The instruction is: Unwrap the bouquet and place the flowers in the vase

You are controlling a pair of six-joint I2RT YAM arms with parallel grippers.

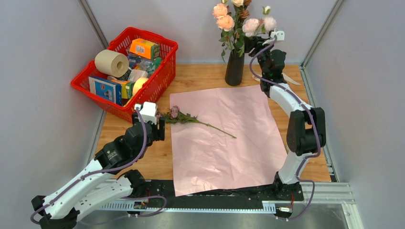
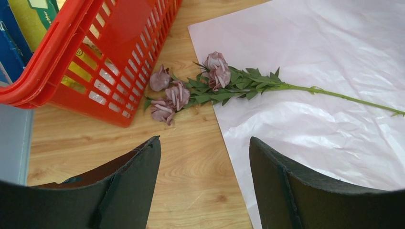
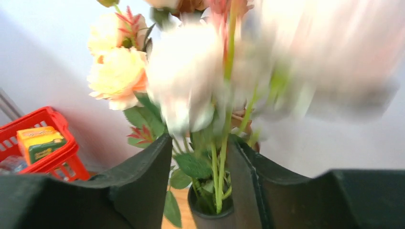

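The black vase [image 1: 234, 69] stands at the back of the table and holds several pink and peach flowers [image 1: 239, 21]. My right gripper [image 1: 257, 46] is up beside those stems, its jaws apart. In the right wrist view green stems [image 3: 220, 167] run between the open fingers [image 3: 199, 143] down into the vase's mouth [image 3: 210, 217]; the blooms above are blurred. One mauve flower [image 1: 174, 113] lies across the left edge of the flat pink paper [image 1: 224, 138]. My left gripper [image 1: 160, 128] hovers open just short of its blooms [image 2: 215, 76], with nothing between its fingers [image 2: 205, 143].
A red basket [image 1: 169, 45] full of packets and a paper roll sits at the back left, close to the mauve blooms; its wall [image 2: 110, 57] fills the upper left of the left wrist view. A pale strip [image 1: 292, 79] lies by the right arm.
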